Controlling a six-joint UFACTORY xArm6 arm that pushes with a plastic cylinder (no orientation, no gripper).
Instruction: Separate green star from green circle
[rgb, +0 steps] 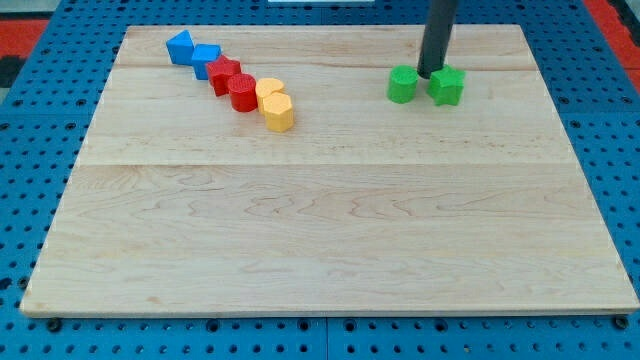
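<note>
The green circle (402, 85) and the green star (447, 86) sit side by side on the wooden board (320, 230) near the view's top right, with a narrow gap between them. The circle is on the left and the star on the right. My dark rod comes down from the view's top edge. My tip (431, 75) rests just behind the gap between the two green blocks, close to both, slightly nearer the star.
A diagonal row of blocks lies at the view's top left: two blue blocks (180, 46) (207, 57), a red star (226, 73), a red circle (243, 92) and two yellow blocks (269, 92) (279, 112). Blue pegboard (30, 200) surrounds the board.
</note>
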